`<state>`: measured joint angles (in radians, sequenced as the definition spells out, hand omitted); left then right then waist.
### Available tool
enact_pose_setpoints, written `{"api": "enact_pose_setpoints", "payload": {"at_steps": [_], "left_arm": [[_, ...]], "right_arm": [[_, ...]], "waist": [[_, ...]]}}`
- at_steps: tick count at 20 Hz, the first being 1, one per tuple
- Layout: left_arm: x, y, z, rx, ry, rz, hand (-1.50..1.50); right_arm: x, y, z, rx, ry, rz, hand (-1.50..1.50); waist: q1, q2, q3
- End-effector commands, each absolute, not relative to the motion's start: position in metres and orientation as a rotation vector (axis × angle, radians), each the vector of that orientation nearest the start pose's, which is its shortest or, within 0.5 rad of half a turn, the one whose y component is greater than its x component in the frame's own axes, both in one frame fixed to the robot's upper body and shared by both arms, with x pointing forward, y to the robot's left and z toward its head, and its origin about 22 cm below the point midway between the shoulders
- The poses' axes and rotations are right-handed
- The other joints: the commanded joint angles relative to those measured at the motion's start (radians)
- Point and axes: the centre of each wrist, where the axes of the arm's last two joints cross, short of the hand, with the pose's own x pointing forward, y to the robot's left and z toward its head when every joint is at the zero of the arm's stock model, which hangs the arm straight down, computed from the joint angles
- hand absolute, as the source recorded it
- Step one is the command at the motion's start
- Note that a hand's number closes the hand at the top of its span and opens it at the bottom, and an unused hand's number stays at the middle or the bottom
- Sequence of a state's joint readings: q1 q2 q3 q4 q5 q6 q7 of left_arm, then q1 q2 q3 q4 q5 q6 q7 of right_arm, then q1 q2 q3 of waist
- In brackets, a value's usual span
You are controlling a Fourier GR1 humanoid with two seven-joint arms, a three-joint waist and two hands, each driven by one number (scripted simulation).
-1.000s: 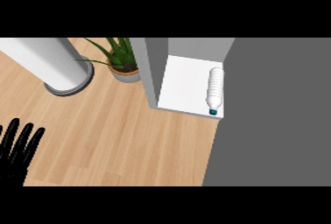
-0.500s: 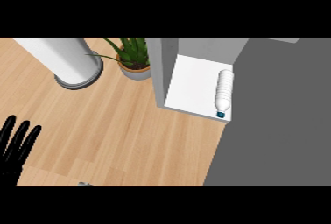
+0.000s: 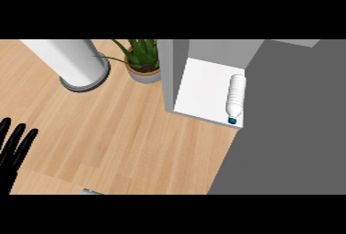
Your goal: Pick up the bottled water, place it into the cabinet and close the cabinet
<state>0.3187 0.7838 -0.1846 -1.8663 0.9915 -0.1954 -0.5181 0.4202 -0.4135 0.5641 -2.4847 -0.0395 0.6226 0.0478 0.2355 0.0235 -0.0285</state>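
The bottled water (image 3: 235,98) lies on its side on the white floor of the open cabinet (image 3: 202,87), along its right edge, with the blue cap toward the front. My left hand (image 3: 15,151) rests at the view's left edge with fingers straight and pointing up, far from the bottle and holding nothing. My right hand does not show. The cabinet door stands open on the right.
A tall white cylinder (image 3: 71,61) stands on the wooden floor (image 3: 121,137) at the back left. A potted green plant (image 3: 144,64) sits beside the cabinet's grey left wall. A grey surface (image 3: 290,137) fills the right side.
The whole scene has slid right and tilted in the view as the head turned. The left hand sits slightly higher at the left edge. The bottle stays put in the cabinet.
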Motion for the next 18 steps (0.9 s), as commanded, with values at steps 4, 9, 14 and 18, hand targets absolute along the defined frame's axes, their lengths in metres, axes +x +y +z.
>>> {"api": "enact_pose_setpoints", "payload": {"at_steps": [4,9,14,18], "left_arm": [[0.165,0.341,0.065,-0.556,-1.842,0.070,-1.50],[0.170,0.345,0.070,-0.550,-1.866,0.069,-1.50],[0.171,0.345,0.072,-0.578,-1.872,0.059,-1.50],[0.175,0.346,0.074,-0.577,-1.894,0.060,-1.50]], "right_arm": [[0.093,-0.173,0.145,0.846,-1.647,1.195,1.50],[0.097,-0.172,0.142,0.857,-1.659,1.127,1.50],[0.094,-0.168,0.131,0.976,-1.593,1.073,1.50],[0.095,-0.167,0.126,1.038,-1.564,1.055,1.50]], "waist": [[0.001,0.002,-0.003],[-0.004,0.016,-0.001],[0.022,0.038,0.000],[0.040,0.052,0.001]]}}
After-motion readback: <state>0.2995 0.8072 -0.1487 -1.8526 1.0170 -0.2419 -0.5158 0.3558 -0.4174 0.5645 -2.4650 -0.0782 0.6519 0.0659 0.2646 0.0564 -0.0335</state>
